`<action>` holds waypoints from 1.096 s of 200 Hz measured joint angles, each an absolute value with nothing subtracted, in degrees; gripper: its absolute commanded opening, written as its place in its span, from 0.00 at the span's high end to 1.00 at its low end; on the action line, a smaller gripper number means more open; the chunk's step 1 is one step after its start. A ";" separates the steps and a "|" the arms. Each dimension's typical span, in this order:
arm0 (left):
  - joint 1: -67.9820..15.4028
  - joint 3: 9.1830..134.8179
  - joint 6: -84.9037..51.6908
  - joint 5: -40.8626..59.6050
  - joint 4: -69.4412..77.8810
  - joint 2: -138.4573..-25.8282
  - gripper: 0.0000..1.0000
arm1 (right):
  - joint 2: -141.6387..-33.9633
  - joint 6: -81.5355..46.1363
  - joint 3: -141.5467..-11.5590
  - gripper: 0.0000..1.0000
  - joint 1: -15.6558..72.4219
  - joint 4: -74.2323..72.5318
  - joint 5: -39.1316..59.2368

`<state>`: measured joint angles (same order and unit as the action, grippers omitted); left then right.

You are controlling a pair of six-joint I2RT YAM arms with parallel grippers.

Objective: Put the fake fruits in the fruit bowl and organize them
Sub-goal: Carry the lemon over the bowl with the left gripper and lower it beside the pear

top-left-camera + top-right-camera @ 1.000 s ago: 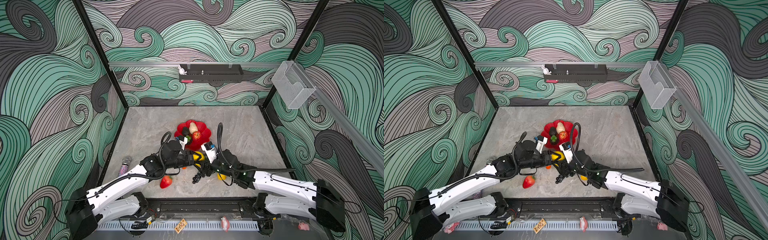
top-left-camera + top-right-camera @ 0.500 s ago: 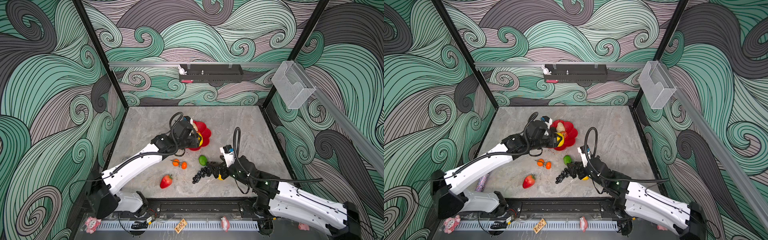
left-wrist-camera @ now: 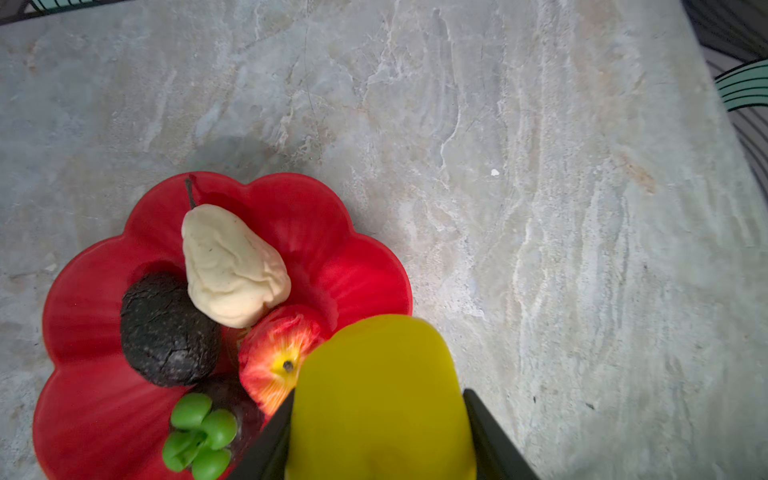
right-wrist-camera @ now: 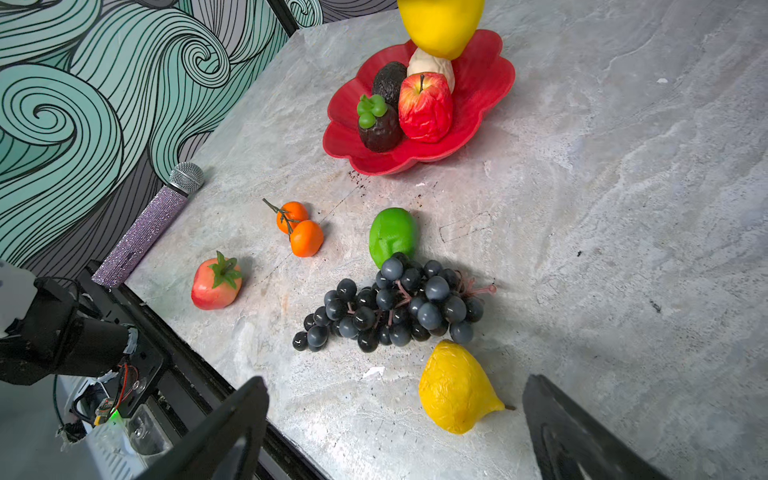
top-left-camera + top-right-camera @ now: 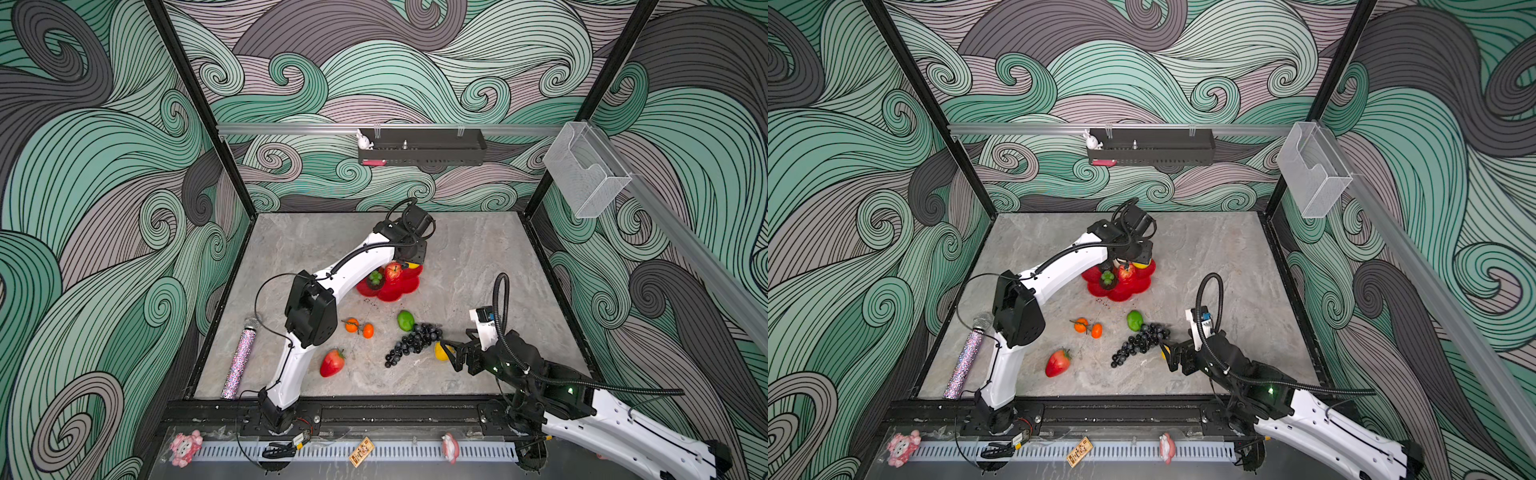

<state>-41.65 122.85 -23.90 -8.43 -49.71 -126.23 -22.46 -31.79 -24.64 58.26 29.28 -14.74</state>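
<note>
Drawn back from the cluster, the right fingers (image 4: 232, 424) spread near a loose lemon (image 4: 455, 386); grapes (image 4: 395, 307), lime (image 4: 392, 235), oranges (image 4: 301, 228) and strawberry (image 4: 216, 282) also wait on the surface (image 4: 623, 249). Farther off, the left fingers (image 3: 274, 436) have carried a second lemon (image 3: 374, 374), clamped, over the fruit bowl (image 3: 83, 291), which holds four fruits.

fruit bowl (image 4: 482, 87): glossy smooth red plastic. desk (image 4: 623, 208): matt grey stone-look, veined. grapes (image 4: 395, 307): shiny smooth beads. avocado (image 3: 166, 328): rough, cracked, matt. pear (image 3: 232, 266): wrinkled, matt cream. microphone (image 4: 145, 232): glittery studded handle, metal mesh head.
</note>
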 measured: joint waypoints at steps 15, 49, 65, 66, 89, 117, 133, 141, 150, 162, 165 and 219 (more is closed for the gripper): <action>-41.15 126.13 -23.40 -8.36 -51.05 -129.43 0.50 | -22.48 -32.08 -24.62 0.04 58.26 29.95 -14.74; -39.75 131.98 -23.38 -8.01 -53.45 -135.04 0.49 | -22.63 -32.42 -24.53 0.04 58.26 30.22 -14.74; -39.00 134.10 -23.38 -7.14 -53.71 -137.05 0.49 | -22.74 -32.91 -23.88 0.04 58.26 30.06 -14.72; -38.94 134.28 -23.38 -7.05 -53.74 -137.23 0.49 | -22.74 -32.93 -23.83 0.04 58.26 30.09 -14.72; -38.17 136.05 -23.49 -5.96 -53.91 -139.31 0.49 | -23.03 -33.36 -22.79 0.04 58.26 30.22 -14.70; -37.15 136.73 -23.64 -4.60 -53.87 -141.34 0.49 | -23.59 -33.54 -22.74 0.04 58.26 30.13 -14.68; -36.71 136.73 -23.73 -3.99 -53.91 -142.15 0.47 | -23.92 -33.65 -22.74 0.04 58.26 30.02 -14.66; -36.53 136.73 -23.75 -3.64 -53.91 -142.47 0.47 | -24.12 -33.67 -22.74 0.04 58.26 29.89 -14.66; -36.40 136.77 -23.77 -3.33 -53.91 -142.78 0.46 | -24.36 -33.69 -22.72 0.04 58.26 29.76 -14.66; -36.25 136.81 -23.83 -2.94 -53.91 -142.98 0.44 | -24.62 -33.69 -22.72 0.04 58.26 29.71 -14.63; -36.23 136.81 -23.83 -2.85 -53.91 -143.02 0.43 | -24.71 -33.69 -22.72 0.04 58.26 29.69 -14.63; -35.73 137.03 -24.10 -1.87 -53.84 -143.06 0.31 | -25.10 -33.69 -22.74 0.03 58.26 29.39 -14.61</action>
